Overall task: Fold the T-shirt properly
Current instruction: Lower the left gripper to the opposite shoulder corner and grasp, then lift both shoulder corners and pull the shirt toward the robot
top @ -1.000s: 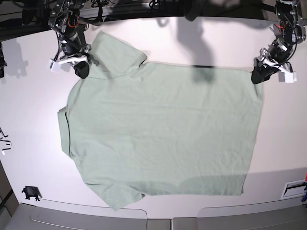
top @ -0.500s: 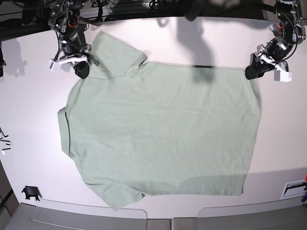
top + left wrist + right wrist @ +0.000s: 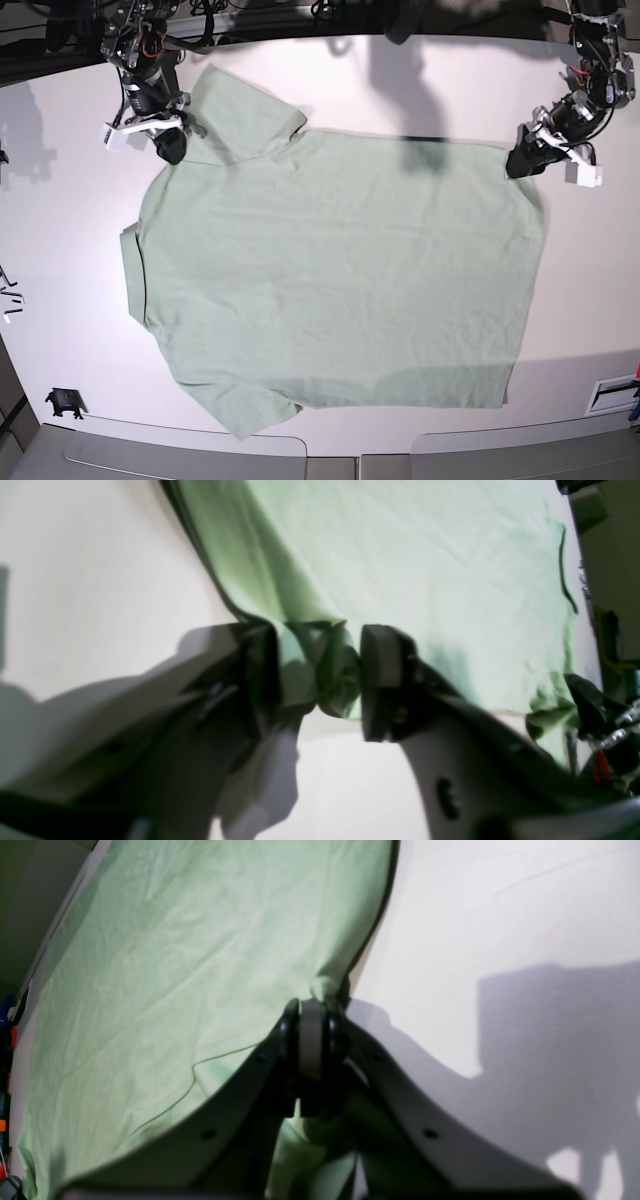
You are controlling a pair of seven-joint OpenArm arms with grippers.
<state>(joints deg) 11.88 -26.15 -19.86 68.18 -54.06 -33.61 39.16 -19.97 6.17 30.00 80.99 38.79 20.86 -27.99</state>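
Observation:
The pale green T-shirt (image 3: 340, 270) lies spread flat on the white table (image 3: 440, 80), collar band toward the base view's left. My right gripper (image 3: 172, 148) sits at the shirt's far left edge by the upper sleeve. In the right wrist view the right gripper (image 3: 312, 1005) is shut, with a pinch of the T-shirt (image 3: 175, 965) between its pads. My left gripper (image 3: 522, 160) is at the far right hem corner. In the left wrist view the left gripper (image 3: 320, 680) has its jaws apart on either side of a bunched fold of the T-shirt (image 3: 400, 555).
A small black clip (image 3: 64, 402) lies near the front left table edge. A white label holder (image 3: 612, 395) sits at the front right. Cables and arm bases crowd the back edge. Grey trays (image 3: 185, 455) line the front.
My left gripper has shifted left onto the hem corner and its jaws have narrowed around the fabric, which has bunched up. The right gripper has stayed still.

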